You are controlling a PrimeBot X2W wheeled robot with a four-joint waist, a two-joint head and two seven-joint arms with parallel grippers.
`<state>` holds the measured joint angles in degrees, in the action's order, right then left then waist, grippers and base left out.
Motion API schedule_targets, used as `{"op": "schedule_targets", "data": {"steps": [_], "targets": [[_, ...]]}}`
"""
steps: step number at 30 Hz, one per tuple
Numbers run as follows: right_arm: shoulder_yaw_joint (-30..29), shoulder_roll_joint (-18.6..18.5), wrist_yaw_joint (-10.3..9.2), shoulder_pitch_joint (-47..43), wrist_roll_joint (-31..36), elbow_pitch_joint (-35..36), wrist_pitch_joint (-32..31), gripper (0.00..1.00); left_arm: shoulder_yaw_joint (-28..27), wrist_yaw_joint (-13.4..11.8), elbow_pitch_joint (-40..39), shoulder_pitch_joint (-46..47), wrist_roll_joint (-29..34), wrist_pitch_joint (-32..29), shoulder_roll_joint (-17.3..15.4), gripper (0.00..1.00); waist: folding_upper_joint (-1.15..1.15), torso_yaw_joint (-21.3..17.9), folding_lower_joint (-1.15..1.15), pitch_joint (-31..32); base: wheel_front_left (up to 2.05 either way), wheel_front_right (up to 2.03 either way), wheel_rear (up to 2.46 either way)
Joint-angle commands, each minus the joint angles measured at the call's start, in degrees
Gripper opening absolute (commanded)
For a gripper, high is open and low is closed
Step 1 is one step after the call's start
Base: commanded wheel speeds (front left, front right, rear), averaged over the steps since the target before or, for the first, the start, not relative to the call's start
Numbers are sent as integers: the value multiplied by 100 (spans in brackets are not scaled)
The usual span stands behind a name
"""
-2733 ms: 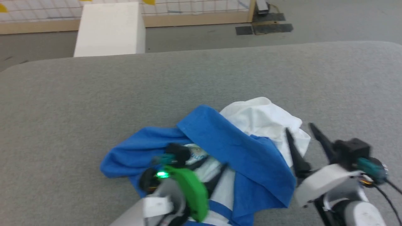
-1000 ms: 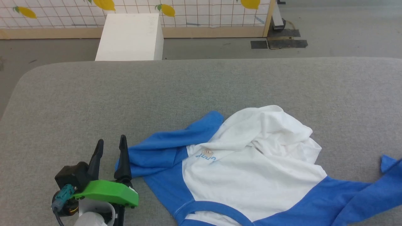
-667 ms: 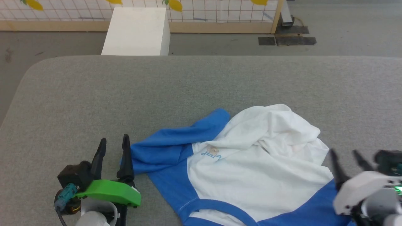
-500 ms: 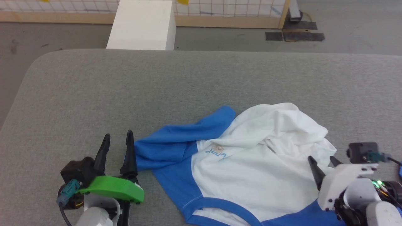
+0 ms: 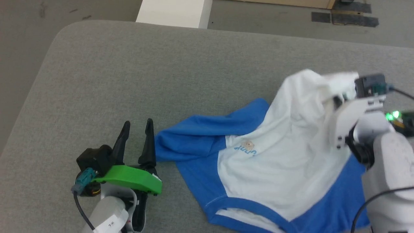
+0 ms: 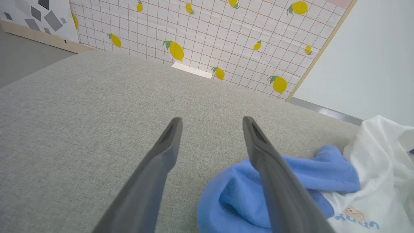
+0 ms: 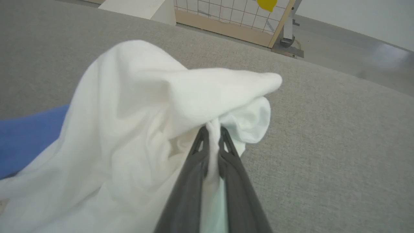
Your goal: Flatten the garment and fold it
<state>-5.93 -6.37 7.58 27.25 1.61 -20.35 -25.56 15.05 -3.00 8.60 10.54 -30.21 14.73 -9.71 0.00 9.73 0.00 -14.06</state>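
Raised at the near left of the desk (image 5: 129, 64), the left tool (image 5: 138, 122) has its two dark fingers spread apart with nothing between them. One finger is just beside the blue sleeve end of the garment (image 5: 275, 161). The garment sprawls over the near right of the desk, with a curved blue band nearest and a white chest panel bearing a small blue print beyond it. Farther back on the right, the right tool (image 7: 212, 129) is clamped together on a bunch of the garment's white fabric, holding it raised above the grey surface so the cloth drapes down from the pinch. Past the desk's far edge a white box (image 5: 174, 11) stands on the floor, and a lemon-print panel (image 6: 210, 32) rises beyond.
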Motion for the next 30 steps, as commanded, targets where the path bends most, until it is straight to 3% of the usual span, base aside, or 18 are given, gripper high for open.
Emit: {"op": "schedule_targets", "data": {"steps": [1, 8, 9, 10, 11, 16, 20, 26, 30], "targets": [[87, -63, -9, 366, 74, -158, 193, 0, -2, 54, 31, 134, 59, 24, 42, 100, 0, 166, 0, -163, 0, 0, 0], [460, -325, -9, 1545, 135, -1106, 789, 0, -46, 187, 119, 332, 158, 26, 212, 100, 0, 391, 0, -352, 0, 0, 0], [498, -336, -9, 1647, 101, -1258, 830, 17, -65, 207, 130, 336, 177, 26, 234, 100, 0, 402, 0, -355, 0, 0, 0], [544, -346, -9, 1707, 57, -1372, 848, 72, -79, 224, 142, 336, 194, 26, 251, 100, 0, 411, 0, -349, 0, 0, 0], [553, -358, -9, 1758, -23, -1482, 884, 100, -97, 242, 159, 328, 214, 26, 270, 100, 0, 415, 0, -334, 0, 0, 0], [546, -404, -9, 1487, -420, -1593, 1190, 100, -202, 274, 254, 179, 296, 26, 305, 100, 0, 327, 0, -70, 0, 0, 0], [598, -388, -9, 782, -777, -1127, 1553, 100, -233, 289, 319, -14, 358, 27, 233, 100, 0, 149, 0, 246, 0, 0, 0], [444, -220, -9, -728, -995, 422, 2084, 100, -49, 289, 386, -128, 552, -201, 25, 100, 0, -190, 0, 614, 0, 0, 0], [391, 17, -9, -1737, -864, 1475, 2282, 100, 143, 306, 462, -11, 699, -670, -152, 100, 0, -455, 0, 673, 0, 0, 0]]}}
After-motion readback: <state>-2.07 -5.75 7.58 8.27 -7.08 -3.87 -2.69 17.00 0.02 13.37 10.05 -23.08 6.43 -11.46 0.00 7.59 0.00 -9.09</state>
